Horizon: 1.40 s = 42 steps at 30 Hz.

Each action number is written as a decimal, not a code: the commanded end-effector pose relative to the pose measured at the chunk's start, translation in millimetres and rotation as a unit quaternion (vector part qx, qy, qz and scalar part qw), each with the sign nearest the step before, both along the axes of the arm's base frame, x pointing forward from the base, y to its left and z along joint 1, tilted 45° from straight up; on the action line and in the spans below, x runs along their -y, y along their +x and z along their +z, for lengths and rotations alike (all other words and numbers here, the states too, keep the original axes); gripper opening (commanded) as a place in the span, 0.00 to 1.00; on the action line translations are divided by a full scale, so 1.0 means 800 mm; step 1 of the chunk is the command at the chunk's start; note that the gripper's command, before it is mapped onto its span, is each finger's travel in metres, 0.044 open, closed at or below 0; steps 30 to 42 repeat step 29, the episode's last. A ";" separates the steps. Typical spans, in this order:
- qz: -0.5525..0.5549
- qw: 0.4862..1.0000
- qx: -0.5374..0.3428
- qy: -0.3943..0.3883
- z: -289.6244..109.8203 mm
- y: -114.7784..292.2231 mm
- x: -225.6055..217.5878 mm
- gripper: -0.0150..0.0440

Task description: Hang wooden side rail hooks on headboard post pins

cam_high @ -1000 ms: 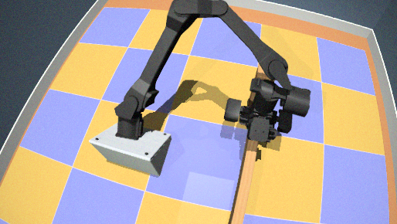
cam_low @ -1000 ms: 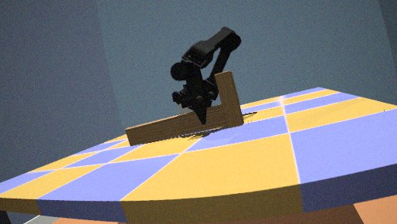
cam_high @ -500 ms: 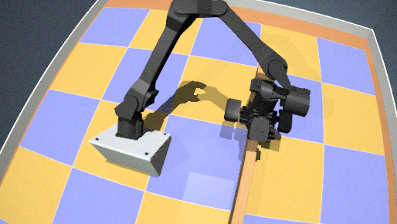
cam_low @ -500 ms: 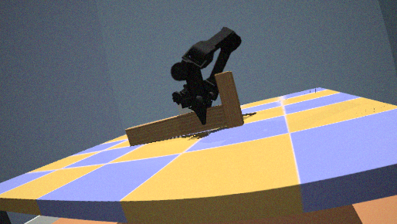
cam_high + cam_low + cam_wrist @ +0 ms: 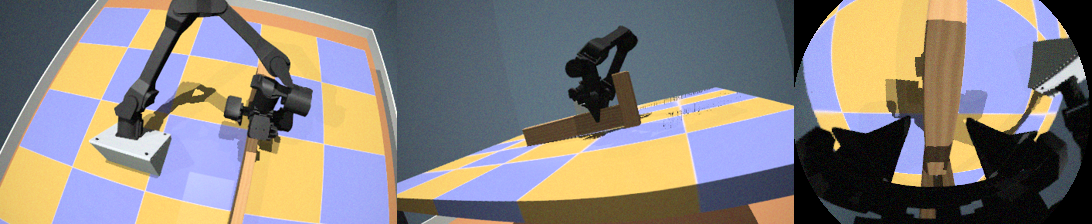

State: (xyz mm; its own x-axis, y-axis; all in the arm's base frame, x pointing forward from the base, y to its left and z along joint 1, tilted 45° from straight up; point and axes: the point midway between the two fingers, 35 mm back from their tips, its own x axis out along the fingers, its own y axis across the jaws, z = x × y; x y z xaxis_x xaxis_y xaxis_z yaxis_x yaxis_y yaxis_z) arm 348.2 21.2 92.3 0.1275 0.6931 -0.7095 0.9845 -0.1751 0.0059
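The black parallel-jaw gripper (image 5: 262,129) is standing with its jaws spread wide and holding nothing, straddling the long light-brown wooden side rail (image 5: 245,181) from above; in the wrist view the two dark fingers are flanking the rail with a visible gap on either side, so nothing is pinching the wood; the rail's long axis is running from the near table edge toward the upright wooden headboard post (image 5: 626,98), and the gripper is sitting directly over the rail, near its post end, with the rail lying straight below and between the fingers; in the exterior view the rail is lying flat, its end at the post down by the post's foot and its far end (image 5: 530,137) resting on the blue-and-yellow checkered table top (image 5: 613,170); the steel hooks and the pins inside the slot are hidden behind the gripper and the post, so whether both hooks are seated cannot be told, though the low end suggests the rail is not hanging there yet; judging from this, the rail has still to be gripped, lifted and hung on the post; since the rail is lying between the fingers along their gap, the next move is probably to close them on the wood.
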 end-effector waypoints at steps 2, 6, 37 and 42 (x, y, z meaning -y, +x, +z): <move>-0.003 1.000 0.012 -0.002 0.024 -0.002 0.023 1.00; -0.003 1.000 0.012 -0.002 0.024 -0.002 0.023 1.00; -0.006 1.000 0.012 -0.002 0.002 -0.006 0.048 1.00; -0.006 1.000 0.012 -0.002 0.002 -0.006 0.048 1.00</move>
